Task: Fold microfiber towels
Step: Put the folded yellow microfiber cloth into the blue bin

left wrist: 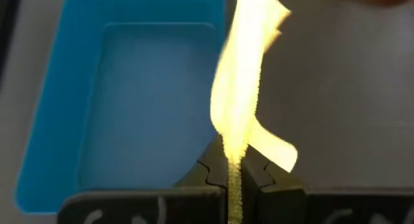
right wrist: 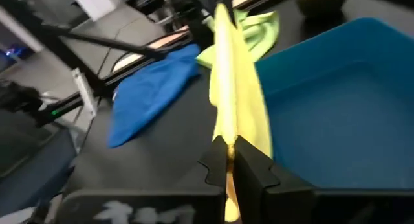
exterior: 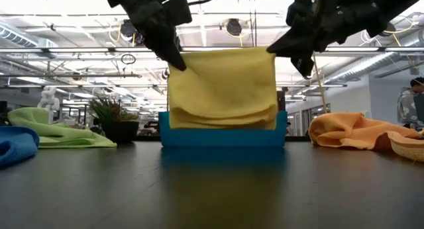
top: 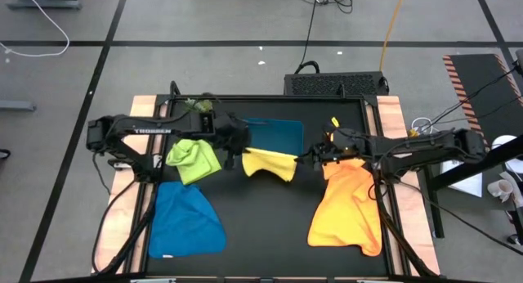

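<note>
Black table [top: 261, 217] — yellow towel [exterior: 222, 90] aloft, workshop behind

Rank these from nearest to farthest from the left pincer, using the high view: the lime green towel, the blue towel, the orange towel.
1. Lime green towel: right beside the left pincer, on the table's left.
2. Blue towel: front left, below the green one in the picture.
3. Orange towel: across the table, on the right side, under the right arm.

Left arm [top: 139, 129] — white lettering reads "TROSSEN".
</note>
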Controlling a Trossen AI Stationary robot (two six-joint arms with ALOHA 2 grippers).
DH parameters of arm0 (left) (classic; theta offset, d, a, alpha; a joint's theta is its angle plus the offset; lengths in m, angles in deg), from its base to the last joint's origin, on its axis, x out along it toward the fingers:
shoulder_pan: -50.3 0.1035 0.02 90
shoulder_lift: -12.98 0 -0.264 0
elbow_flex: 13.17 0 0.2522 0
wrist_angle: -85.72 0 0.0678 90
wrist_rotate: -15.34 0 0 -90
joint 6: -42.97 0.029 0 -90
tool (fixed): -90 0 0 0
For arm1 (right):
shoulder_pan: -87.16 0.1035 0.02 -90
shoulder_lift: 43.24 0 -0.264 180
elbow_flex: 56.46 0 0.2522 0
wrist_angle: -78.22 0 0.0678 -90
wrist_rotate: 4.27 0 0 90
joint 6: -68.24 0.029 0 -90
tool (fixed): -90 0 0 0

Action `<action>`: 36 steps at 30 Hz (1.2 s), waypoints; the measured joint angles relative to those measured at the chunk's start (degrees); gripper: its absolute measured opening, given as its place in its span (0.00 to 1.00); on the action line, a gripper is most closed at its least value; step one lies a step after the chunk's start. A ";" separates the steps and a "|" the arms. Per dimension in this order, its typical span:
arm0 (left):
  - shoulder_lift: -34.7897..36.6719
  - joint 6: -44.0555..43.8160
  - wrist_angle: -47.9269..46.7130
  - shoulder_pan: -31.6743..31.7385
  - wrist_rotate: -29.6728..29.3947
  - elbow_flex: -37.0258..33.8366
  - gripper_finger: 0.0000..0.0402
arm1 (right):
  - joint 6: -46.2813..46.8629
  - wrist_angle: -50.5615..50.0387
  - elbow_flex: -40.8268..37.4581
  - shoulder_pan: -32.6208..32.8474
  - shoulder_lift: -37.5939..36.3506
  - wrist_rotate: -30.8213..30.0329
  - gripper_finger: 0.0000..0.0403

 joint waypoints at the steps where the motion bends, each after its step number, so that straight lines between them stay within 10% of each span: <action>1: -0.15 0.26 0.26 0.42 -0.05 0.09 0.01 | -0.32 -0.39 0.00 -0.80 -0.01 -0.31 0.01; 36: -15.70 10.82 10.29 10.27 -7.93 -0.04 0.04 | -13.23 4.93 -0.01 -17.34 18.59 -2.94 0.01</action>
